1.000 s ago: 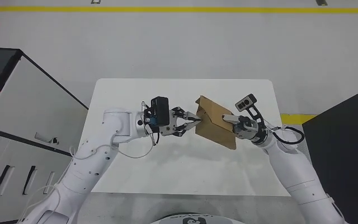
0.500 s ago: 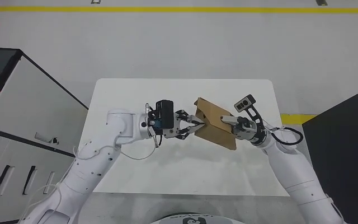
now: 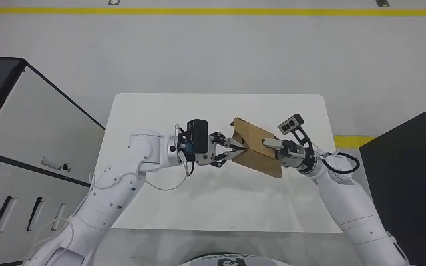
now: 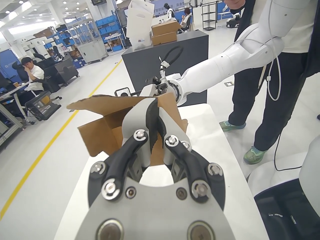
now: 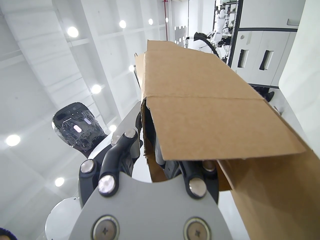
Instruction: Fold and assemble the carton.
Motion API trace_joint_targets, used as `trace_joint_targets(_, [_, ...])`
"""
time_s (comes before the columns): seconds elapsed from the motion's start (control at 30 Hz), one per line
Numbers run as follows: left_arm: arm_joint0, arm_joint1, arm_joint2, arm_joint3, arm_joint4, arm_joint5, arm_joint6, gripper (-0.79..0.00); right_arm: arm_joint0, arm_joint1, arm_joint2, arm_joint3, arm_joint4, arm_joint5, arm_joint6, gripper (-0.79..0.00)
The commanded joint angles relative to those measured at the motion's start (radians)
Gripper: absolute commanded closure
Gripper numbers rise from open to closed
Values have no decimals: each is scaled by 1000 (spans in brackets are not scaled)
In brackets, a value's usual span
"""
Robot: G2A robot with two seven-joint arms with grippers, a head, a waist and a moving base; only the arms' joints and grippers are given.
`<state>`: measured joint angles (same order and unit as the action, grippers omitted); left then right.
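Top view: a brown corrugated cardboard carton [image 3: 256,151], a half-open box with loose flaps, is held over the smooth white table [image 3: 166,113] between the two arms. The left gripper [image 3: 233,147] is shut with nothing pinched, its tips against the carton's open end. The right gripper [image 3: 268,142] clamps the opposite end, where a flat flap [image 5: 212,126] covers one finger. A dark cabinet [image 4: 175,48] stands beyond the table.

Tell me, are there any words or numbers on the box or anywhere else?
Carton: plain brown, no print shows.
Blue banner in the room behind: white characters, too small to read.
White bag: a small blue mark, too blurred to read.
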<state>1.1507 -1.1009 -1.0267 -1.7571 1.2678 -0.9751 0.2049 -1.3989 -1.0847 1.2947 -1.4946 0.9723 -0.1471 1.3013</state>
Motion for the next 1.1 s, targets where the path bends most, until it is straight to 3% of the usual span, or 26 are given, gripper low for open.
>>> trace_joint_targets(0.0, [-1, 1, -5, 3, 2, 1, 2, 0, 1, 0, 1, 1, -1, 0, 2, 0])
trace_joint_targets(0.57, [-11, -1, -1, 20, 11, 7, 19, 0, 3, -5, 6, 5, 2, 1, 12, 0])
trace_joint_targets(0.8, [0, 9, -63, 38, 55, 49, 49, 0, -2, -7, 14, 11, 54, 23, 24, 0])
trace_joint_targets(1.07, [8, 9, -78, 56, 133, 147, 114, 0, 1, -10, 14, 16, 73, 49, 50, 0])
